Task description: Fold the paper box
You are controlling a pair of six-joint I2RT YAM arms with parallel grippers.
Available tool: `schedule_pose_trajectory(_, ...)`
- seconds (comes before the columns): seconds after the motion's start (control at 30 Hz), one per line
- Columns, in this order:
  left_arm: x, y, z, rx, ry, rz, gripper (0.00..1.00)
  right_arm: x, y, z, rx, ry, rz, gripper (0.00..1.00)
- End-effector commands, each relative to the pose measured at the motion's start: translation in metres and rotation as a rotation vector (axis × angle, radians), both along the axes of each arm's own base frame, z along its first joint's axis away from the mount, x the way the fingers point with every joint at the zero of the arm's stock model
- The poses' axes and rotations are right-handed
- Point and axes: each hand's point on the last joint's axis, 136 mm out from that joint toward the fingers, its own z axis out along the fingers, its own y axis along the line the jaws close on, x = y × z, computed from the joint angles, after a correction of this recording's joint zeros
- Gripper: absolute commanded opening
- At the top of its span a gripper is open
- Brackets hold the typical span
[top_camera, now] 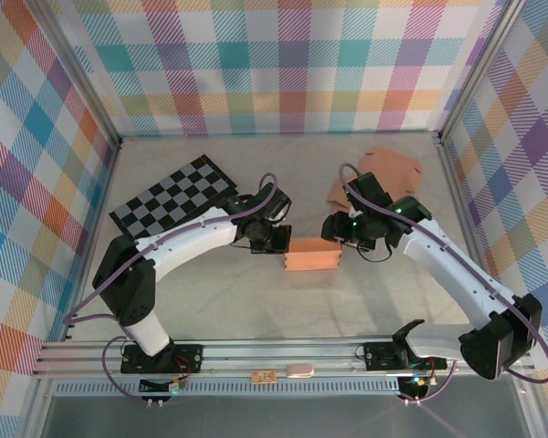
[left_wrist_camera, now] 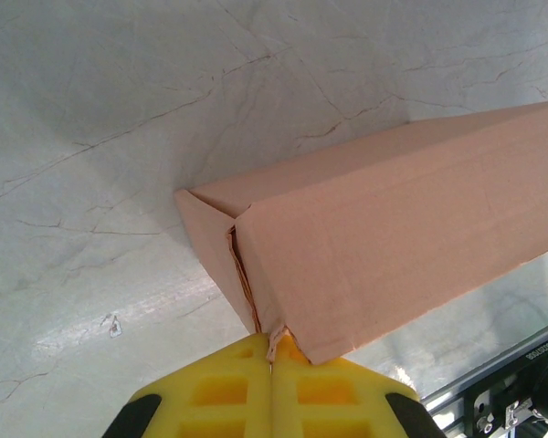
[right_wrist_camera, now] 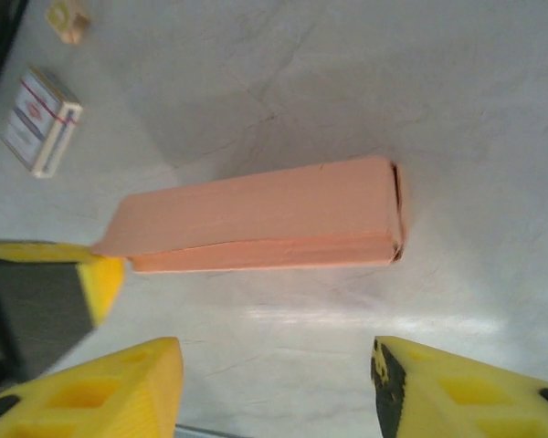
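**Yellow gripper fingers at both ends of the folded box**

Pale marbled table spreads between plaid walls. A black-and-grey checkered board lies flat at its far left, and a loose pile of flat tan cardboard sheets sits at the far right.

The paper box lies on its side at the middle of the table as a long closed block, between the two arms. The left wrist view shows its end flaps folded in.

The left gripper sits at the box's left end. Its yellow fingers are pressed together, and a sliver of the box's end edge is pinched at their tips.

The right gripper sits just beside the box's right end. Its jaws stand well apart with bare table between them, and the fingers hold nothing; the box lies just beyond their tips.

A small white pack with red and blue stripes lies near the table's edge, and a tiny tan piece sits near it.
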Motion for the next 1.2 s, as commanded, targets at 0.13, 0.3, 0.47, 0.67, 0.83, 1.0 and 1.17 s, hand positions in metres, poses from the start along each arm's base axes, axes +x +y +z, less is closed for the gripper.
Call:
schedule_pose_trajectory(0.13, -0.011, 0.006, -0.002, 0.041, 0.006, -0.016, 0.00, 0.006, 0.008, -0.005, 0.370, 0.202, -0.359, 0.64)
schedule_pose_trajectory(0.3, -0.010, 0.005, -0.002, 0.036, 0.003, -0.015, 0.00, 0.013, 0.000, -0.021, 0.491, 0.264, -0.477, 0.71)
schedule_pose_trajectory(0.47, -0.010, 0.005, -0.001, 0.035, 0.001, -0.013, 0.00, 0.012, -0.007, -0.038, 0.589, 0.309, -0.547, 0.73)
schedule_pose_trajectory(0.67, -0.011, 0.004, -0.001, 0.032, 0.002, -0.013, 0.00, 0.003, -0.014, -0.064, 0.602, 0.346, -0.587, 0.69)
schedule_pose_trajectory(0.83, -0.012, 0.004, -0.001, 0.030, 0.005, -0.012, 0.00, 0.007, -0.017, -0.068, 0.611, 0.297, -0.574, 0.61)
schedule_pose_trajectory(1.0, -0.013, 0.004, 0.003, 0.019, 0.003, -0.007, 0.00, 0.006, -0.019, -0.077, 0.598, 0.300, -0.576, 0.51)
schedule_pose_trajectory(1.17, -0.015, 0.003, 0.022, -0.032, -0.008, 0.021, 0.28, 0.003, -0.022, -0.086, 0.581, 0.312, -0.586, 0.48)
